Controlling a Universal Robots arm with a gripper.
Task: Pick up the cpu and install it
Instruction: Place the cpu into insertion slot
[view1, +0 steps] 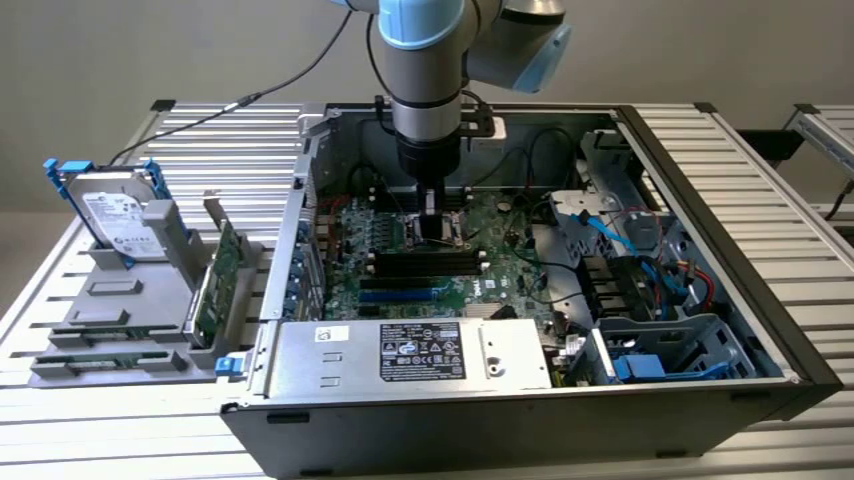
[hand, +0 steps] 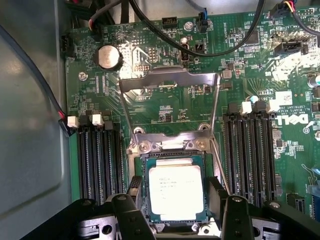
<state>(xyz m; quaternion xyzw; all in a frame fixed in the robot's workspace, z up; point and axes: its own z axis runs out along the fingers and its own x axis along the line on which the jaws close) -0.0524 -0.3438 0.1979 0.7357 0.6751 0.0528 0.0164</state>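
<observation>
The cpu (hand: 176, 192) sits flat in its socket (hand: 172, 156), clamp (hand: 167, 79) flipped up, and our end effector (hand: 175, 207) is spread wide with a finger on either side. We'd say stay dead level and centred here, zero sideways shove.

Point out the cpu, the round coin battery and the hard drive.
cpu (hand: 176, 192): wrist view, middle of its silver top.
coin battery (hand: 109, 56): wrist view, centre of its round face.
hard drive (view1: 118, 215): exterior view, on its white label.
</observation>
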